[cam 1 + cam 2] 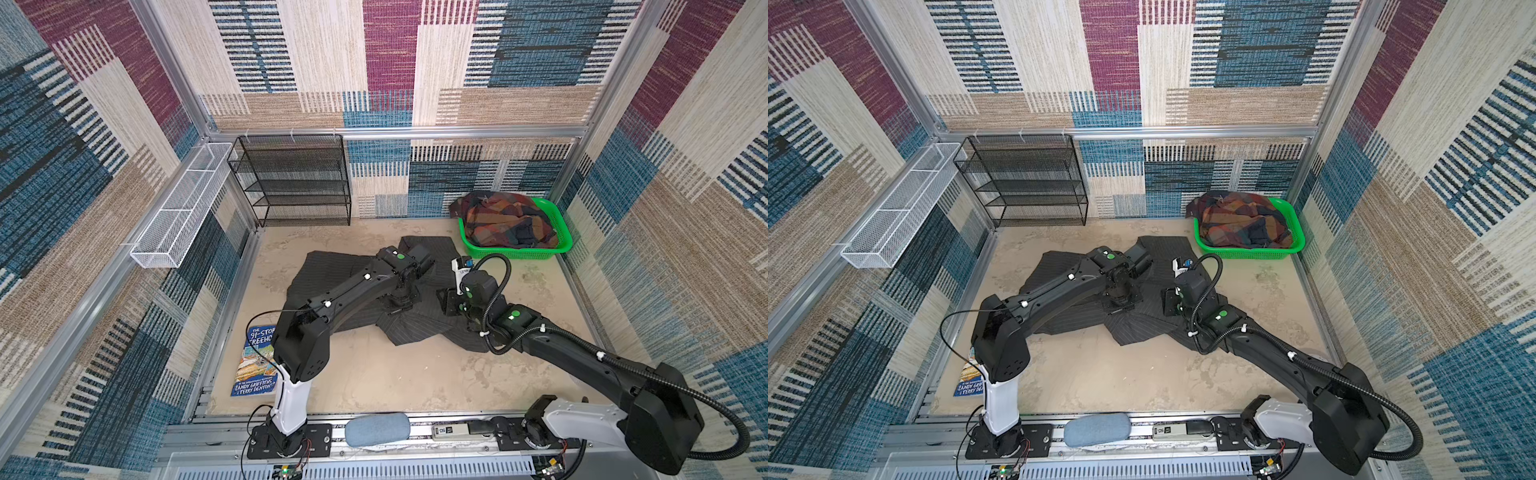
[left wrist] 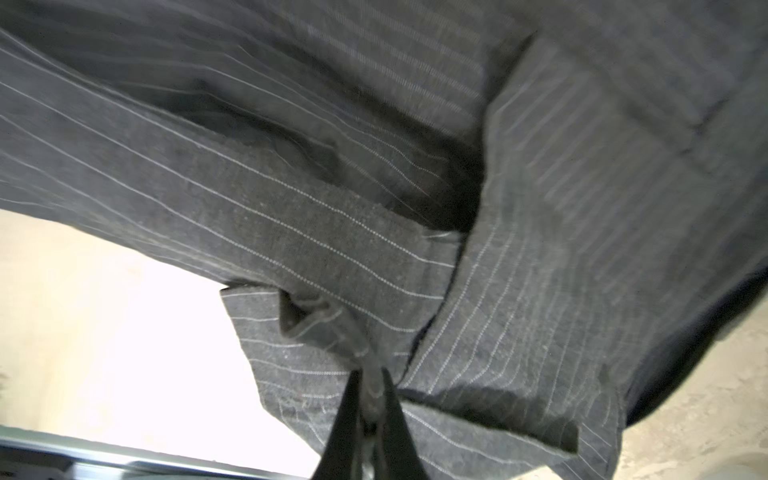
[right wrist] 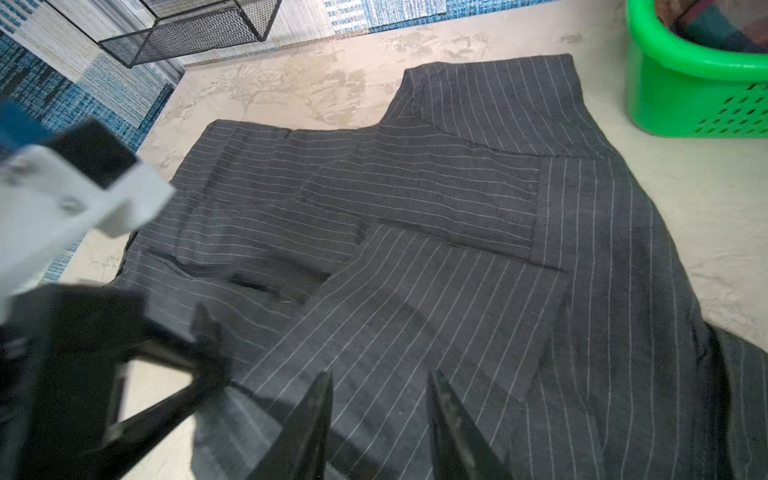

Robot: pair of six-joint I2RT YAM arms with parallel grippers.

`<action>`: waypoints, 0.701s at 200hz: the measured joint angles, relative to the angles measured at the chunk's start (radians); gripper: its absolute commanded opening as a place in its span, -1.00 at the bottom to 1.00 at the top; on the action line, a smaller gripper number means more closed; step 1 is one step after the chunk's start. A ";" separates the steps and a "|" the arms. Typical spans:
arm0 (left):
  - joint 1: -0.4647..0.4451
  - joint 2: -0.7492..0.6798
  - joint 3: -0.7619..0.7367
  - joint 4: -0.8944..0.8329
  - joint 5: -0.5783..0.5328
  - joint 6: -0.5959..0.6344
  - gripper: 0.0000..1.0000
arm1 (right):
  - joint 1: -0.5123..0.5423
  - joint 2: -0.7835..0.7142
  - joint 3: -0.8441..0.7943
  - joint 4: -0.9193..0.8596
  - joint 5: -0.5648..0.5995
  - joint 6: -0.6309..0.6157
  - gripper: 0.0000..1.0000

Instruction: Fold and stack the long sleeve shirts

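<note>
Firstly, pinstriped shirt [image 1: 419,328]: dark charcoal, spread rumpled across the middle of the sand-coloured table [image 1: 395,374], with several panels folded over one another and its edges uneven. The far edge ends just beside the green basket [image 1: 515,252], a strip of bare table between them in the right wrist view.

Plaid shirt [image 1: 503,220]: rust, orange and navy, heaped in that basket at the far right corner, spilling over its left rim.

Left gripper [image 2: 370,374]: clenched on a bunched edge of the pinstriped shirt; cloth pinched between the fingers.

Right gripper [image 3: 380,382]: jaws parted, above a striped panel, nothing between them.

Open room: a broad bare stretch between the shirt's near edge and the arm bases; a narrower bare band along the right wall.

Paperback book [image 1: 255,361]: flat at the front left edge, close to the shirt.

Black mesh shelf [image 1: 295,178]: against the back wall. White wire basket [image 1: 183,203]: on the left wall.
</note>
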 measured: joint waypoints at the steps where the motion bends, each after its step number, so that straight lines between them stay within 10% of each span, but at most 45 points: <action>1: -0.001 -0.002 0.001 -0.002 -0.003 0.000 -1.00 | -0.001 0.002 0.001 0.000 0.000 0.000 -0.19; 140: -0.028 -0.038 -0.175 -0.078 -0.093 0.040 -0.88 | -0.061 0.328 0.121 -0.053 -0.141 0.007 -0.07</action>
